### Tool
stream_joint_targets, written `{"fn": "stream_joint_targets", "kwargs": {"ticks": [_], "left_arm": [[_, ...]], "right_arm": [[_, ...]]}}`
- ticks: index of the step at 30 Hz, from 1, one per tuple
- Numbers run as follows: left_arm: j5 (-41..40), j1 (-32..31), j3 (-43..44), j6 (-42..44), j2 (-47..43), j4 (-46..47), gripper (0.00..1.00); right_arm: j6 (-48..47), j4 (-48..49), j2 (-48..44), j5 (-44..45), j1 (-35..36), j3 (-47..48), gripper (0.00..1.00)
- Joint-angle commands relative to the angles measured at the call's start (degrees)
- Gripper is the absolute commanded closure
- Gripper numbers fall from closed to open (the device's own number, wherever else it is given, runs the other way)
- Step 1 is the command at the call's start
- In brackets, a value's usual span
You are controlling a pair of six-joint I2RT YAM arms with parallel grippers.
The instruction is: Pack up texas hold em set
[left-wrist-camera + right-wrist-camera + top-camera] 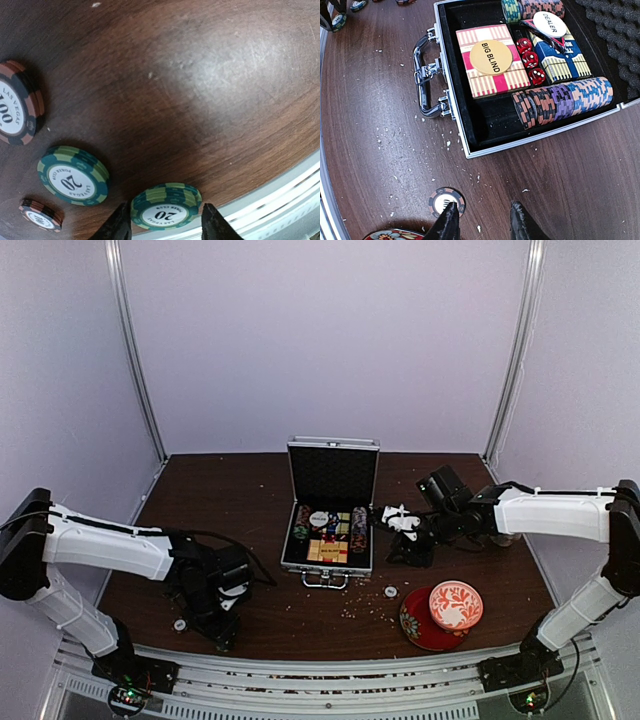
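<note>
Briefcase stood open, part filled; loose chips lay unpacked near-left. Left gripper straddled green 20 chip stack, grip unclear; right gripper parted, empty.

Left arm: white shell links, black joints, lower left of the overhead frame.
Right arm: same white shells and black joints, right side.
Cables: thin, black, along the top of each white forearm.
Bases: black mounts, bottom corners, small coloured lights.
Left gripper: black; left fingertips dark, tapered.
Right gripper: black with white fitting; right fingertips dark, pointed.
</note>
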Motion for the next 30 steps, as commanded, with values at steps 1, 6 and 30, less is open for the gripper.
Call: {"fn": "stream_joint_targets", "kwargs": {"ticks": [1,6,30], "left_arm": [[-0.93,-0.42,1.14,-0.54,-1.53,-0.98,0.49],[-0.56,-0.58,0.02,-1.70,-1.25,-1.32,0.46],[-3.52,-5.12,1.09,-3.65,6.03,1.02,0.53]], "right_arm": [[-0.22,-0.39,0.24,-0.64,-0.17,1.14,0.64],[-0.29,-0.39,0.20,-0.64,-0.16,1.10,0.64],[-0.34,-0.72,0.77,-0.81,-0.18,1.23,0.63]]}}
